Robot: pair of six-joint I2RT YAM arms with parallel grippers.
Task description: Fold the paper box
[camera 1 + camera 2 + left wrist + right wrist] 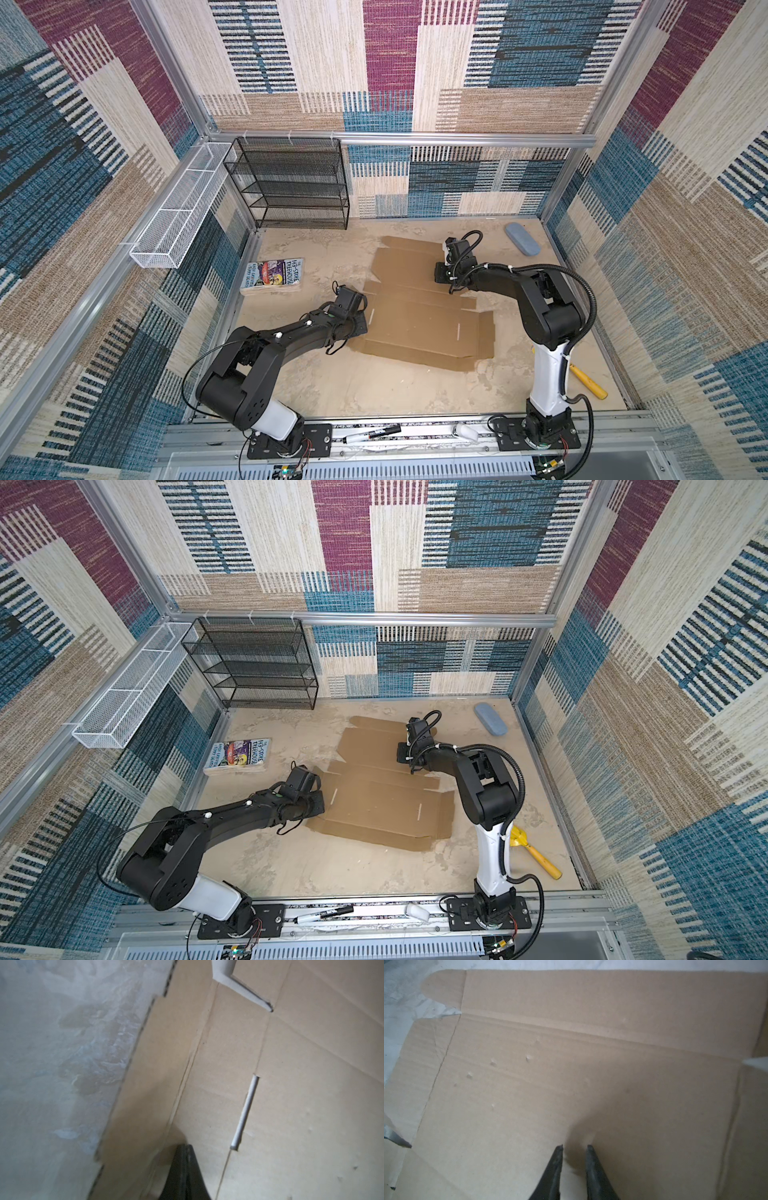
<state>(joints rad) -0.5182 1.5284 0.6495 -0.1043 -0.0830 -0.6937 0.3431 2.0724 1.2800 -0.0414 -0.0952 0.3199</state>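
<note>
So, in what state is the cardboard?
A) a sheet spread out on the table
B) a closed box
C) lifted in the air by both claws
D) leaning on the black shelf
A: in both top views the cardboard lies spread out as a sheet on the table, not closed, not leaning and not lifted.

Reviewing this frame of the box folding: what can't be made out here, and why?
- Whether the left hand presses the paper box: the wrist view is blurred, and in both top views the left arm covers it.
- Yellow-handled tool: head hidden behind the right arm in a top view.
- Book: small print too small in both top views.
</note>
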